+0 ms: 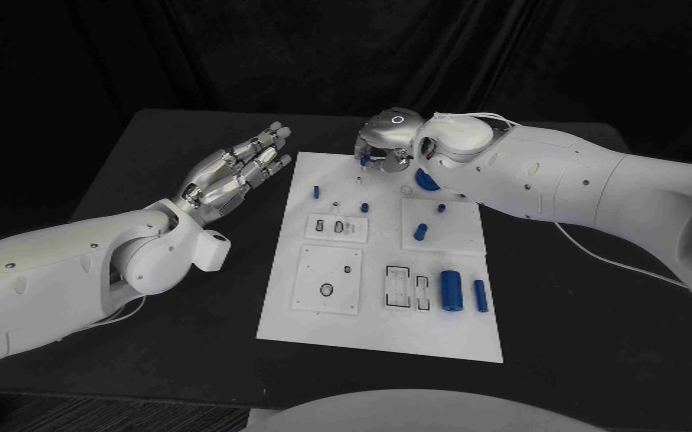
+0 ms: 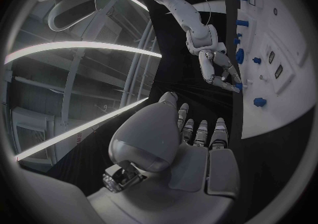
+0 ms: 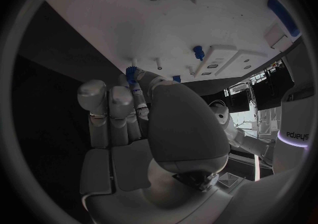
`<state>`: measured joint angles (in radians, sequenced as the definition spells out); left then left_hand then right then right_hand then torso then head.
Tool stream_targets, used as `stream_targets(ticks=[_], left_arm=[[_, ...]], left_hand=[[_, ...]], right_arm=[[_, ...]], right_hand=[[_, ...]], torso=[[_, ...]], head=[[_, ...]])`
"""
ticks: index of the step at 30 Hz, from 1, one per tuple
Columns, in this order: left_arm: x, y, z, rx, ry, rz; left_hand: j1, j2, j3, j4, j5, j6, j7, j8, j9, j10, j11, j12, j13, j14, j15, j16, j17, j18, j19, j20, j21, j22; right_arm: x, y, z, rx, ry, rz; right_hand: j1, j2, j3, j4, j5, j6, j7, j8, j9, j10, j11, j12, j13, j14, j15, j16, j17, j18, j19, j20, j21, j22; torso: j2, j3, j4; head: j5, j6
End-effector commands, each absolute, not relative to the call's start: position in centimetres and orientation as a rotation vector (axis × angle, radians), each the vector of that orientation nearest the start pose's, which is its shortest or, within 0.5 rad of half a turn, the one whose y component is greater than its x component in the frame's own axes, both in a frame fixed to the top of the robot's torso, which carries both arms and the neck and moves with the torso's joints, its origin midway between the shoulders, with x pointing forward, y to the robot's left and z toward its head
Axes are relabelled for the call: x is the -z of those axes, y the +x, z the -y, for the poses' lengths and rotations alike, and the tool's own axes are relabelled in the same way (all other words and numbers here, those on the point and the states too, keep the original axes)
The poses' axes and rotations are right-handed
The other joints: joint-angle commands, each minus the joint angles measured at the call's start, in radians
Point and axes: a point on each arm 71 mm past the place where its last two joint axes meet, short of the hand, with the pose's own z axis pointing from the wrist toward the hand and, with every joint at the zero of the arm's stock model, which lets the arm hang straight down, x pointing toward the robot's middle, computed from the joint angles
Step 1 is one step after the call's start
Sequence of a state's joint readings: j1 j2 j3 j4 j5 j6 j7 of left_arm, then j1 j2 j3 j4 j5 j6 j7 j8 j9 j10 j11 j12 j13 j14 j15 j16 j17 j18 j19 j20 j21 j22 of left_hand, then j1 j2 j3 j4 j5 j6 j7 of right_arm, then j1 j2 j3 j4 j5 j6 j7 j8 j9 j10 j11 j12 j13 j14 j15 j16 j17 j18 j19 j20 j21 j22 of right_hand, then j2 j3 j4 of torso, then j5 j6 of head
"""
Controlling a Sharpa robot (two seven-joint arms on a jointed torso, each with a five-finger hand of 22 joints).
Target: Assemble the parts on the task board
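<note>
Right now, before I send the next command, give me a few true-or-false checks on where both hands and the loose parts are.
1. The right hand is over the far edge of the task board, fingertips down at a small blue part. True.
2. The left hand grips a blue part. False: it holds nothing, fingers straight, beside the board over the black table.
3. Two blue cylinders lie side by side near the board's near right corner. True.
4. The left hand rests on the board. False: it is off the board's left edge.
5. Every blue part is stacked in one pile. False: they are scattered across the board.
</note>
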<state>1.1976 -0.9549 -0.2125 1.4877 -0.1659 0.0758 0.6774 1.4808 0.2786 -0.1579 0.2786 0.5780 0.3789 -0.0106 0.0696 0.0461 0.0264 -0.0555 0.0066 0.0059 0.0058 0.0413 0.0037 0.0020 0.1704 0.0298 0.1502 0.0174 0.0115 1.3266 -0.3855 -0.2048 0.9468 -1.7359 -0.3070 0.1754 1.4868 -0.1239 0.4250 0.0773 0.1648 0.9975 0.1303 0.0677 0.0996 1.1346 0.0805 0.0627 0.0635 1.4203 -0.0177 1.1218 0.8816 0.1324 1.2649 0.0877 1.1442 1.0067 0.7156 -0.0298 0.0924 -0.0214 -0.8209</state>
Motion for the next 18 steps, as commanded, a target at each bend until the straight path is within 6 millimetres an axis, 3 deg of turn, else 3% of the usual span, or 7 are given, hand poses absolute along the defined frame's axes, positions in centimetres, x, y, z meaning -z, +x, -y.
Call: stream_targets(ticks=[1,18], left_arm=[[21.24,45.30,-25.68,1.881,-0.768,-1.431],[21.37,45.43,-25.70,1.872,-0.774,-1.445]], left_hand=[[0.011,0.000,0.004,0.000,0.004,0.008,0.001,0.006,0.001,-0.001,0.004,0.001,0.001,0.001,0.008,0.000,0.001,0.008,-0.003,0.007,0.004,0.001],[0.012,0.000,0.006,0.000,0.004,0.003,0.003,0.005,0.000,-0.002,0.006,0.000,0.001,0.001,0.010,0.000,0.001,0.008,-0.002,0.007,0.005,0.002]], right_arm=[[19.55,56.47,10.90,-0.501,-0.757,-1.529],[19.68,56.41,11.17,-0.499,-0.758,-1.539]], right_hand=[[0.004,-0.007,0.004,0.001,0.001,-0.014,-0.001,-0.004,-0.003,-0.012,0.005,-0.002,-0.002,-0.007,0.002,-0.007,-0.005,-0.005,-0.012,0.001,-0.006,-0.004],[-0.002,-0.011,0.003,0.004,0.001,-0.021,-0.004,-0.003,-0.004,-0.023,0.007,-0.001,-0.001,-0.013,0.000,-0.014,-0.013,-0.003,-0.020,0.001,-0.012,-0.008]], torso=[[0.000,-0.0005,0.0010],[0.000,-0.0002,0.0005]], head=[[0.000,0.000],[0.002,-0.008]])
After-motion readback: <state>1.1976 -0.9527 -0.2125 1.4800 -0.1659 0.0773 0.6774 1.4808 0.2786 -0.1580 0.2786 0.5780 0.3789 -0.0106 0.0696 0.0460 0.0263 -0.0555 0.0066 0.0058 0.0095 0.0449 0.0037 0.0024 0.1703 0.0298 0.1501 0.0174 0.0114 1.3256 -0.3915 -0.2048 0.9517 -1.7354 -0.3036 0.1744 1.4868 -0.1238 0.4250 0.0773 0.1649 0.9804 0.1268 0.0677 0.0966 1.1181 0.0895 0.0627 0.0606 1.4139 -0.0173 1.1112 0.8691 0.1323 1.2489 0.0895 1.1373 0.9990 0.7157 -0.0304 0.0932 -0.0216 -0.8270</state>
